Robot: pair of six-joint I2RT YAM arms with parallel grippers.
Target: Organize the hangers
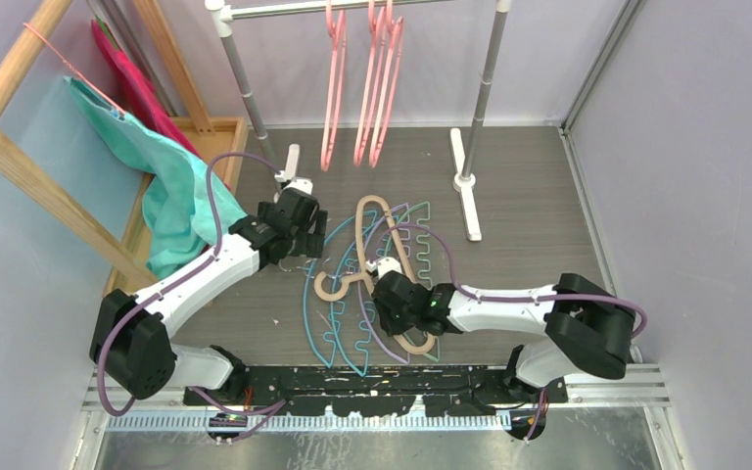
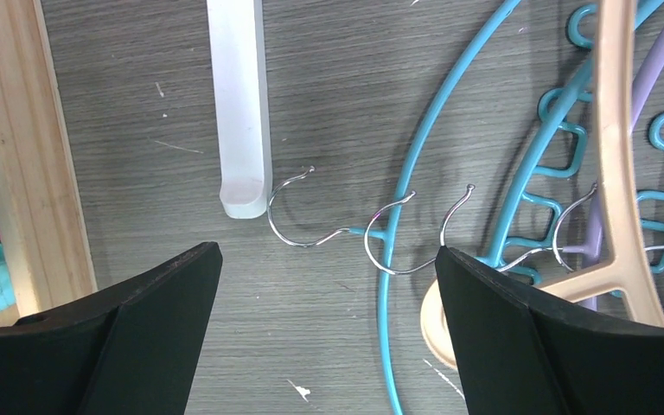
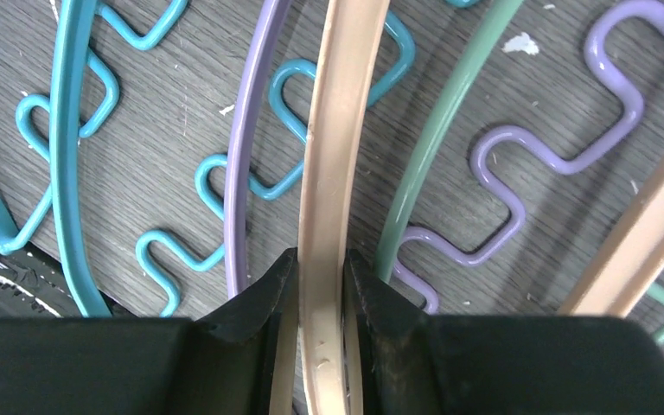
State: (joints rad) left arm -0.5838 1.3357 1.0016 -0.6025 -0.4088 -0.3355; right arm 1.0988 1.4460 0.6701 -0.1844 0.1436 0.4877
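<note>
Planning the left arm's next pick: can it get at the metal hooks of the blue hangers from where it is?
Probably yes. The left gripper hangs open right above the metal hooks, nothing covering them; the rail's white foot lies close beside the leftmost hook.

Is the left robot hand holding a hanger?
No, the left gripper has its fingers spread wide open over the metal hooks, touching nothing.

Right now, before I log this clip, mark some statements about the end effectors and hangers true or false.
1. The right end effector is shut on the beige hanger. True.
2. The left end effector grips a metal hook. False: it is open above the hooks, holding nothing.
3. Pink hangers hang on the garment rail. True.
4. Every hanger already hangs up. False: blue, purple and green ones lie on the table.
</note>
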